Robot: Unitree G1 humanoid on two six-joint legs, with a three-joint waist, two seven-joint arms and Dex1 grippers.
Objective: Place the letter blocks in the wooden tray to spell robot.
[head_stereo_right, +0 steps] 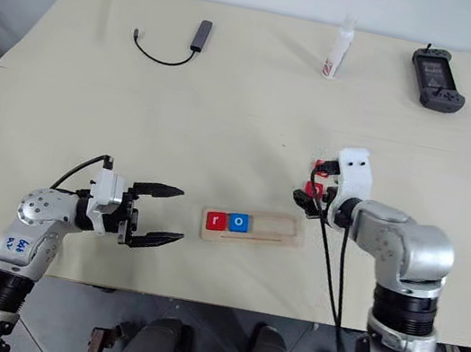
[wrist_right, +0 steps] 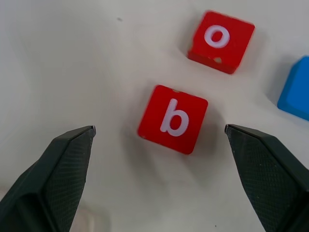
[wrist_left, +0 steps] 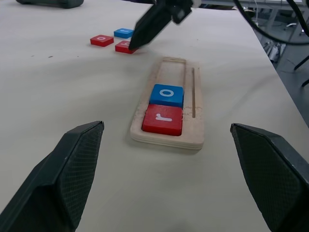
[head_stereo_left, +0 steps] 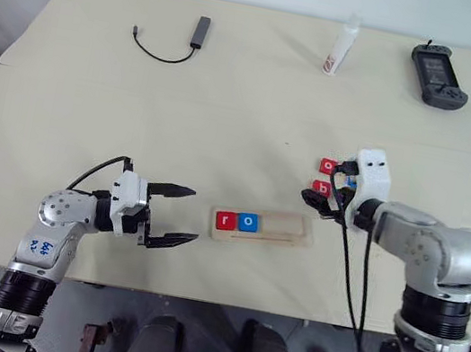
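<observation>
The wooden tray (head_stereo_left: 285, 229) lies near the table's front edge. Its left end holds a red r block (head_stereo_left: 226, 220) and a blue o block (head_stereo_left: 248, 222); the rest of the groove is bare. To the tray's right lie a red b block (wrist_right: 173, 118), a red o block (wrist_right: 221, 41) and a blue block (wrist_right: 295, 89) whose letter is hidden. My right gripper (wrist_right: 159, 128) is open and points down over the red b block, a finger on either side, not touching it. My left gripper (head_stereo_left: 195, 215) is open and holds nothing, level and left of the tray.
At the table's far side lie a black cable with a hub (head_stereo_left: 197, 32), a white bottle (head_stereo_left: 341, 49) and a black handheld console (head_stereo_left: 438, 75). A seam (head_stereo_left: 141, 91) runs across between the two tabletops.
</observation>
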